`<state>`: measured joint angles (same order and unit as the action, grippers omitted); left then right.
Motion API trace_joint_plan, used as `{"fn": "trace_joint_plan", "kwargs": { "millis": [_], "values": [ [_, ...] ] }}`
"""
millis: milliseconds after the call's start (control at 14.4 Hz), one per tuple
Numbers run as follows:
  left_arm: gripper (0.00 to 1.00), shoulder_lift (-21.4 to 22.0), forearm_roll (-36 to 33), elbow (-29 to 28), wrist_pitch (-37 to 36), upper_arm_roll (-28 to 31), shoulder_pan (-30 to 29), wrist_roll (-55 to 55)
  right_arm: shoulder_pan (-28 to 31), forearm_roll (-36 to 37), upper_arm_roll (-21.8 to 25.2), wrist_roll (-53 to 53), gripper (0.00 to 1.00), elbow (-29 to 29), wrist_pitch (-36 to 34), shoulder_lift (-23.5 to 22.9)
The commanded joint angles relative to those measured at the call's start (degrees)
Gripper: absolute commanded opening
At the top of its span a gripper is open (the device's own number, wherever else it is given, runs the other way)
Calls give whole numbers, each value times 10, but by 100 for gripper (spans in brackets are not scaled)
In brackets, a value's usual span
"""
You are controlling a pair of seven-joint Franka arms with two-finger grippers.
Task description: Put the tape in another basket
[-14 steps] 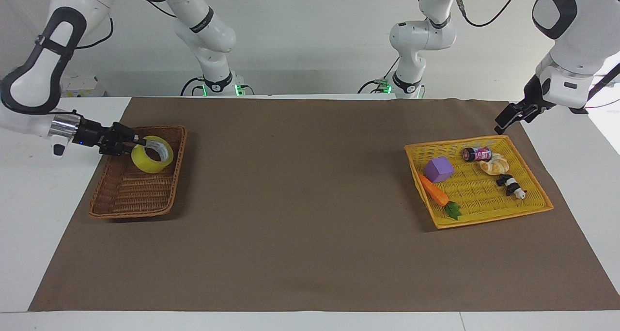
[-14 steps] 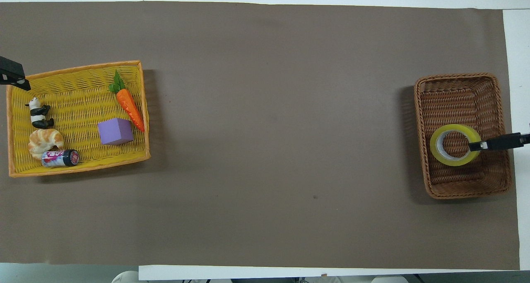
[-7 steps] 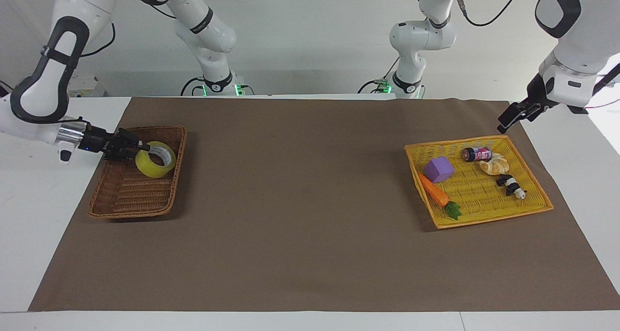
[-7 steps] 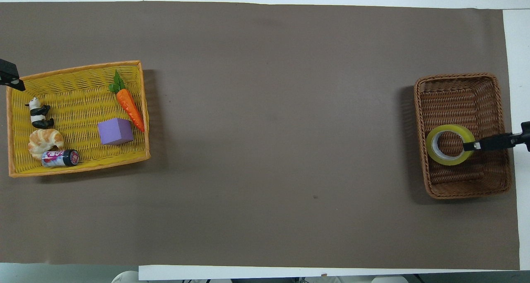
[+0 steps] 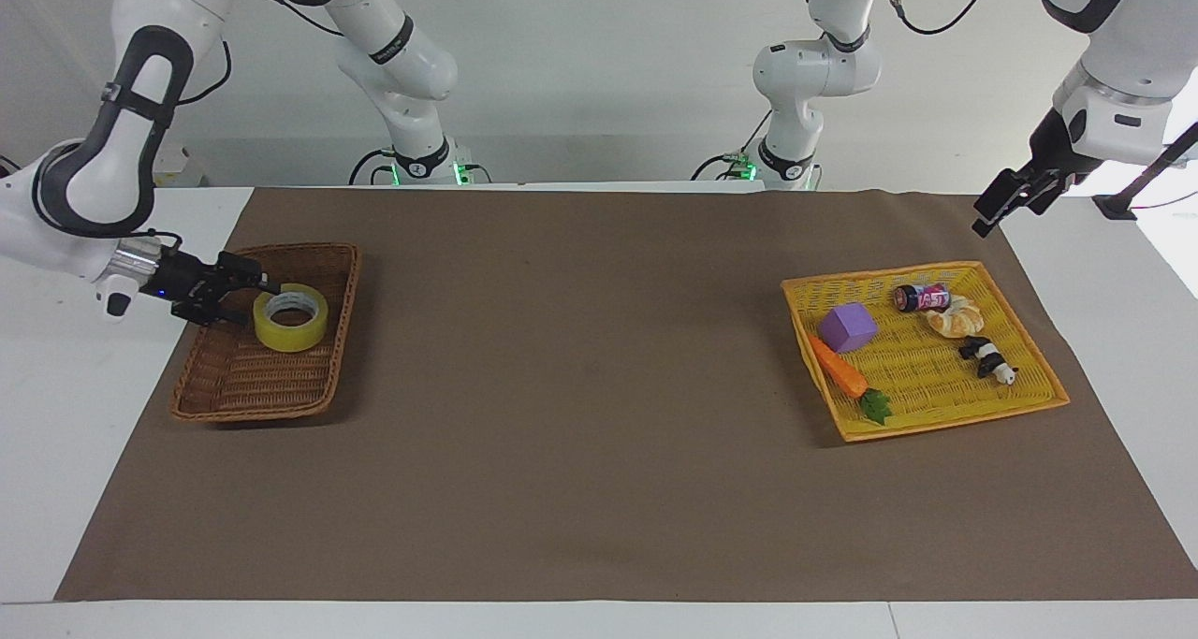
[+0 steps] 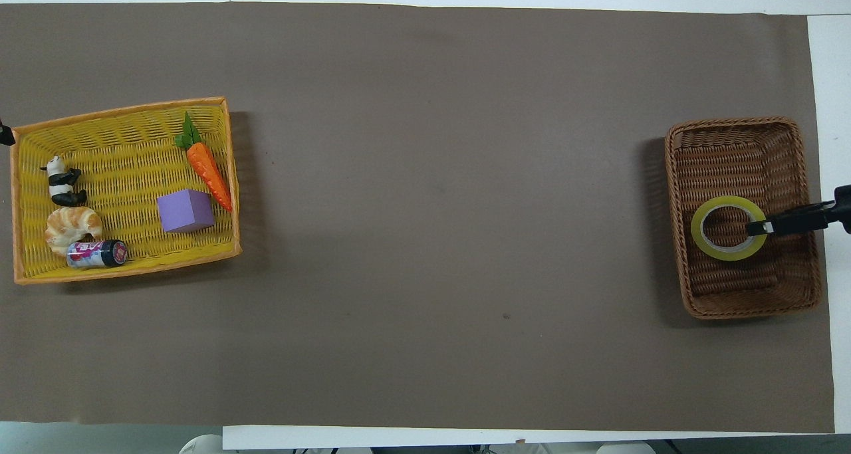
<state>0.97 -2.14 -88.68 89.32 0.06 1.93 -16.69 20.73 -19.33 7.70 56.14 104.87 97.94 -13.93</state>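
The wide roll of translucent yellow packing tape lies flat in the rectangular brown woven wicker basket at the right arm's end of the bench. The right gripper reaches in level, its jaws wide open at the roll's wall. The left gripper hangs over the bench corner beside the bright yellow flat woven tray; its jaws stand wide open.

A: How much of the left gripper shows from above?
B: Only a dark tip at the picture's edge; the rest is cut off.

A: And the right gripper?
B: Its body runs off the edge too. One finger lies across the tape, hiding part of the rim.

A: Can you read the can label?
B: No, too small.
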Motion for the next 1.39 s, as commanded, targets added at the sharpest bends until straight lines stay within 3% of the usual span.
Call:
{"fn": "trace_joint_plan", "kwargs": {
  "millis": [0,209,348,487,834,1112,1321],
  "values": [
    [100,0,-8,-1,14,-16,-15,6,-43,91,-4,-53,100,5,26,75],
    [100,-1,6,1,19,-19,-13,5,-78,133,-6,-148,100,-2,11,128],
    [100,0,7,1,22,-19,-9,7,-110,184,-6,-264,100,-9,-24,172],
    [100,1,7,0,14,-20,-13,18,-118,187,-8,-359,100,-33,-77,188],
    [100,2,16,0,2,-19,-23,93,-166,206,-15,-447,100,-157,-178,153],
    [100,3,15,-12,2,-20,-16,93,-220,213,2,-474,100,-168,-184,138],
    [100,3,15,-14,1,-18,-24,91,-228,213,11,-476,100,-168,-180,138]
  ]
}}
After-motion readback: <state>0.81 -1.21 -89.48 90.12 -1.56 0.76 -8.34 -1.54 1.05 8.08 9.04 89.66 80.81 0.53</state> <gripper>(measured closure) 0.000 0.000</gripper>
